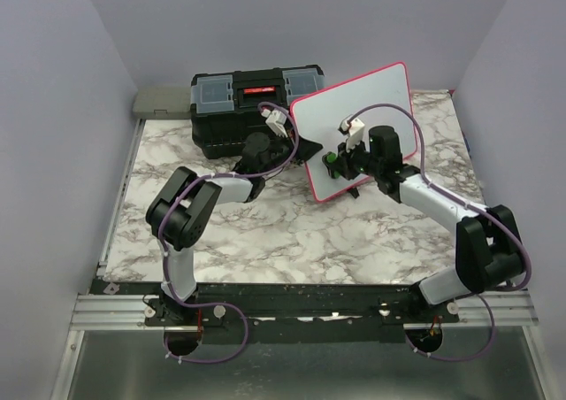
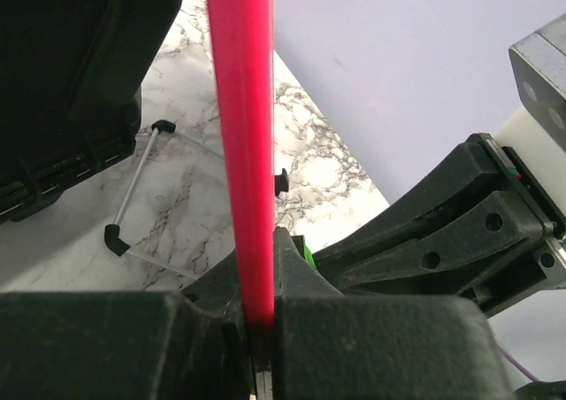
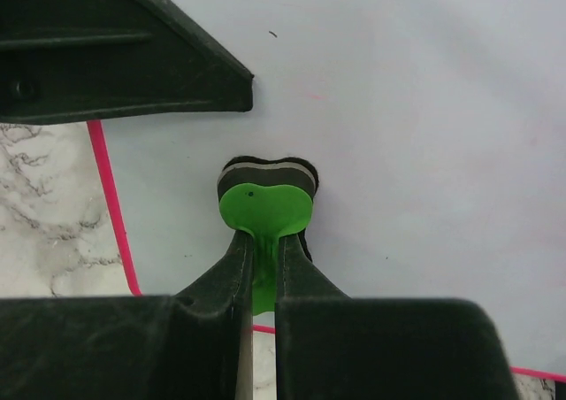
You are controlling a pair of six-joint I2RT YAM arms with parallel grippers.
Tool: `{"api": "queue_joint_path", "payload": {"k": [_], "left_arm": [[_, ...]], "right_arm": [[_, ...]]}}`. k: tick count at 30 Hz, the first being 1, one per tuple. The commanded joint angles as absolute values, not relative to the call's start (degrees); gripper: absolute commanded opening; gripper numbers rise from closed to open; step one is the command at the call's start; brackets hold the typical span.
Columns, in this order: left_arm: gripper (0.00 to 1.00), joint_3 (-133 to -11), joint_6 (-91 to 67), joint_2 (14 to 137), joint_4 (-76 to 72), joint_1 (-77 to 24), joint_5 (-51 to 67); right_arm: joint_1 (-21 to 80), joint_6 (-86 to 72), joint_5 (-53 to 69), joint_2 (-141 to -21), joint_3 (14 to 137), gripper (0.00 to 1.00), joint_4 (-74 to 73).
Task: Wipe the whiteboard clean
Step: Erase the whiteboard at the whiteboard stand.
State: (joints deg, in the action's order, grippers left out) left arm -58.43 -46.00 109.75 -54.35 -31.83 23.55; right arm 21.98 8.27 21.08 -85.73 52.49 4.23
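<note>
Gripping the whiteboard [image 1: 380,99] by its pink rim, my left gripper [image 2: 259,298] holds it tilted up over the far right of the marble table [image 1: 265,232], just beside the toolbox [image 1: 221,126]. That wrist view catches the board edge-on, hiding its face. My right gripper [image 3: 263,257] pinches a green eraser [image 3: 265,207], its dark pad against the white face. A few faint specks mark the board. Whether its lower edge touches the table, I cannot tell from any view.
</note>
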Motion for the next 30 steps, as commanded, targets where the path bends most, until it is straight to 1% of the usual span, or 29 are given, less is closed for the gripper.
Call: {"api": "queue_joint_path", "payload": {"k": [1, 4, 8, 15, 18, 20, 25, 30], "left_arm": [[0.0, -57.6, -46.8, 106.0, -59.4, -36.8, 32.3], [0.0, -57.1, -46.4, 105.8, -59.3, -36.8, 32.6], [0.0, -56.6, -46.3, 105.5, -59.4, -36.8, 32.9], [0.0, -56.3, -45.8, 105.0, -59.3, -36.9, 33.8], [0.0, -56.1, -45.3, 104.9, -58.9, -36.8, 33.5], [0.0, -56.2, -45.1, 104.9, -58.5, -36.9, 33.1], [0.0, -56.0, -45.0, 105.2, -58.7, -37.2, 31.4], [0.0, -56.1, -44.7, 105.1, -58.5, -37.4, 31.1]], "right_arm": [[22.3, 4.7, 11.2, -84.2, 50.6, 0.01, 8.6], [17.4, 3.0, 7.1, -84.1, 49.8, 0.01, 12.2], [10.7, 2.7, 7.4, -86.7, 52.5, 0.01, 12.4], [6.5, 5.8, 9.6, -91.7, 55.7, 0.0, 12.9], [6.8, 7.6, 20.5, -91.8, 56.7, 0.01, 8.9], [8.9, 8.8, 27.1, -90.5, 56.4, 0.01, 6.3], [18.8, 13.0, 28.1, -84.5, 52.4, 0.01, 4.3], [22.4, 14.0, 25.2, -82.4, 54.1, 0.01, 0.5]]}}
